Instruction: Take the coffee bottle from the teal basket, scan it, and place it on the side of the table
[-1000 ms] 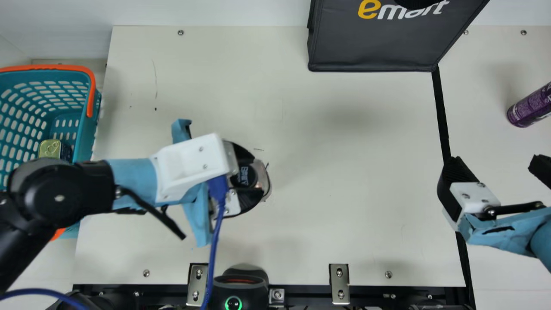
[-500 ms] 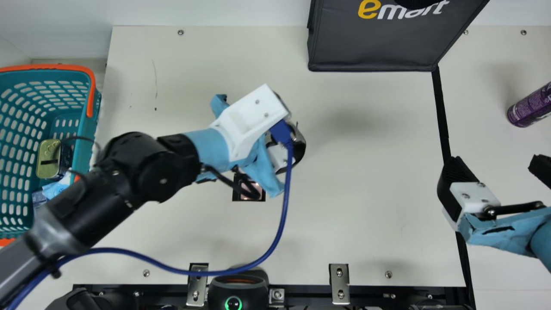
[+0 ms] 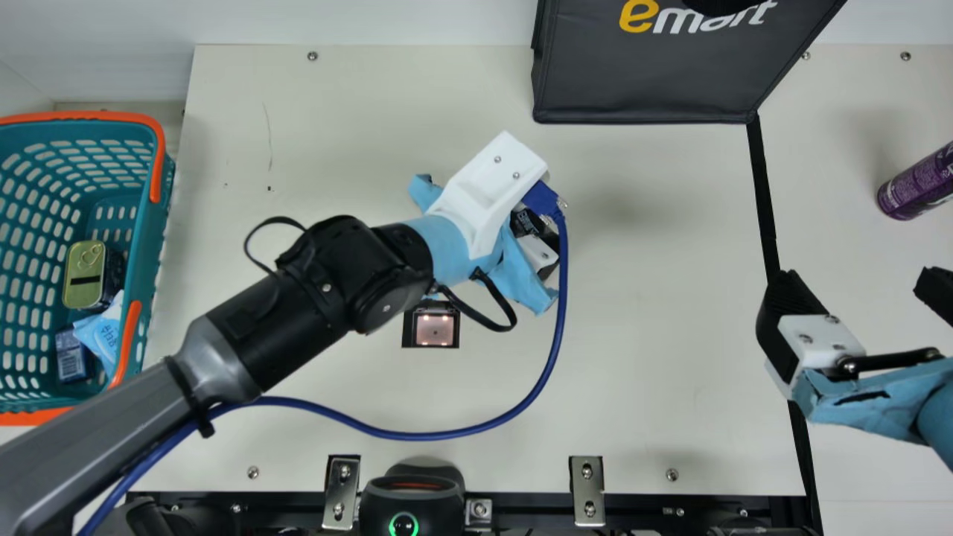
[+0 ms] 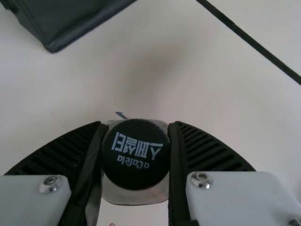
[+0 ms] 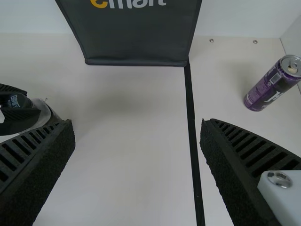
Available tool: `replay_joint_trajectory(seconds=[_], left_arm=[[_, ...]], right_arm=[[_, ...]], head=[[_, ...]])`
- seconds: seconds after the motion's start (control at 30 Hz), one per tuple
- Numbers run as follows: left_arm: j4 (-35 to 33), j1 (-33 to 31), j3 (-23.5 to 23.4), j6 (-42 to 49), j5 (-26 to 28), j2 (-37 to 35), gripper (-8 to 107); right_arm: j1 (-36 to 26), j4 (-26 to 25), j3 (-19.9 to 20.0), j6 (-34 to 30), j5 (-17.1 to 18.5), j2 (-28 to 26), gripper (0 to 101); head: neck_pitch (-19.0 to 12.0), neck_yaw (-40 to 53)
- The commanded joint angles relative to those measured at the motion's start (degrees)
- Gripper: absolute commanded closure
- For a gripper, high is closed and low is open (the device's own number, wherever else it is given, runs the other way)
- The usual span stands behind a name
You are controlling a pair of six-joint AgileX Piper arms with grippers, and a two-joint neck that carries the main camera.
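My left gripper [image 3: 537, 251] hangs over the middle of the table in the main view, with the bottle's black cap [image 3: 526, 222] partly showing beneath its white housing. In the left wrist view, the left gripper [image 4: 137, 141] is shut on the coffee bottle [image 4: 136, 155], its cap facing the camera between both ribbed pads. The bottle's lower body is hidden. At the main view's right, my right gripper [image 3: 860, 286] stands open with nothing between its fingers; the right wrist view also shows the right gripper [image 5: 137, 127] wide apart, with the held bottle [image 5: 45, 113] off to one side.
The teal basket [image 3: 145, 223] at the left holds a tin [image 3: 84, 274] and small packs. A lit scanner window [image 3: 435, 330] lies just in front of the left arm. A black bag [image 3: 648, 82] stands at the back, a purple can [image 3: 919, 184] at the far right.
My left gripper has carried the bottle rightward and toward the back, uncovering the scanner window and more of the basket. The right arm has kept still.
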Motion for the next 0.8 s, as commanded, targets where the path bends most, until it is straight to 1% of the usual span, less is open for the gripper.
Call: replay_joint_trajectory(seconds=[0.0,0.23,0.53,0.63,0.77], left_arm=[[0.18,-0.06,-0.23,-2.01,0.05,0.40,97],[-0.15,0.05,-0.52,-3.95,-0.18,1.32,74],[-1.24,0.58,0.45,-4.76,-0.75,1.38,43],[-3.21,1.06,0.69,-4.58,-0.81,0.73,33],[-8.08,2.41,1.57,-2.92,-0.94,-1.36,20]], right_arm=[[0.00,0.00,0.00,0.00,0.00,0.00,6],[0.00,0.00,0.00,0.00,0.00,0.00,6],[0.00,0.00,0.00,0.00,0.00,0.00,6],[0.00,0.00,0.00,0.00,0.00,0.00,6],[0.00,0.00,0.00,0.00,0.00,0.00,6]], head=[[-1.66,0.09],[-1.66,0.09],[-1.66,0.09],[-1.66,0.09],[-1.66,0.09]])
